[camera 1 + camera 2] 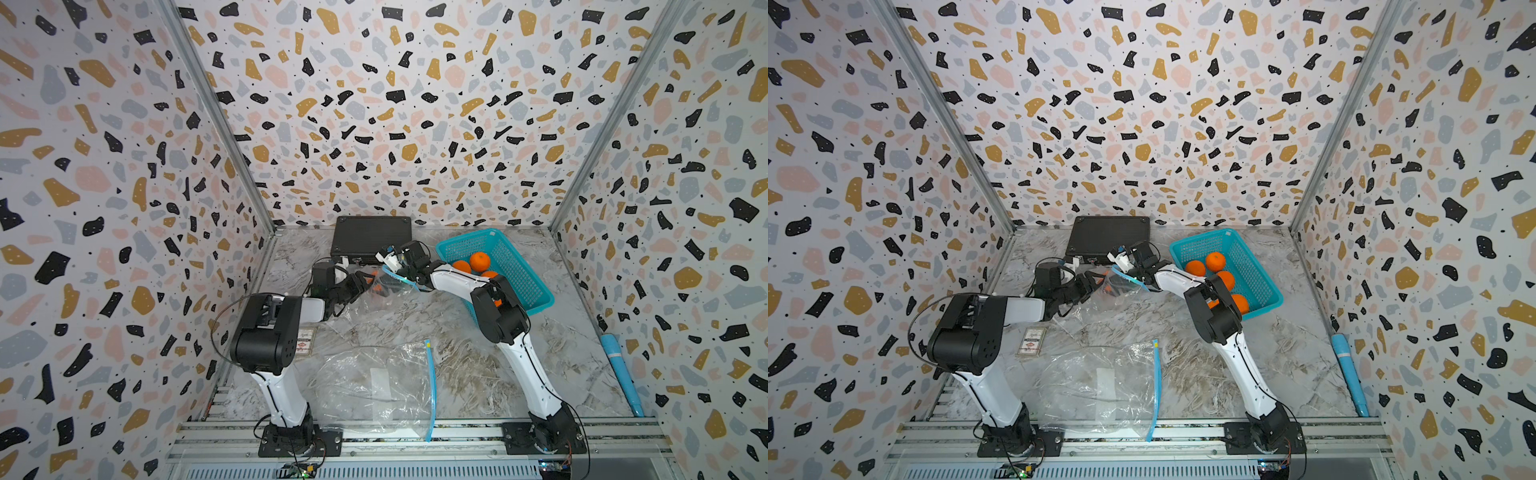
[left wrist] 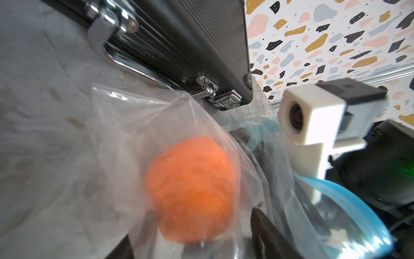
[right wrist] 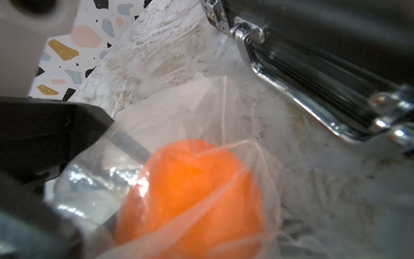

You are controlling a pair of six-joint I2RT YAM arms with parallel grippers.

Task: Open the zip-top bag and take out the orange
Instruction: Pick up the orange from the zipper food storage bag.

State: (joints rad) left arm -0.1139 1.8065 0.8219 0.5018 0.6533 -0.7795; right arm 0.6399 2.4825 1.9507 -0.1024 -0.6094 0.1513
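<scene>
1. The zip-top bag (image 2: 134, 125) is seen on the table (image 1: 457, 353) just in front of the black case (image 1: 371, 239), between the 2 arms. It is well apart from a 2nd, empty bag (image 1: 374, 382) near the front. The orange (image 2: 190, 190) is seen inside the 1st bag, under the film.
2. The bag is judged to be thin, limp and slippery, with almost no weight. Its film will crumple instead of pushing back, so the stiffer blue zip rim (image 2: 349, 201) is judged the best place to take hold.
3. The orange is judged to be firm, light and apt to roll. It is best taken across its middle, bare and not through the film, where a slip is likely.
4. The bag is clear and creased, with glare on its folds. The orange is bright, round and blurred in both wrist views.
5. The left gripper (image 1: 366, 282) is placed at the orange, with 1 dark finger (image 2: 264, 228) on each side of it; whether it is clamped cannot be told. The right gripper (image 1: 397, 272) is placed at the blue rim; whether it is pinching cannot be told either.
</scene>
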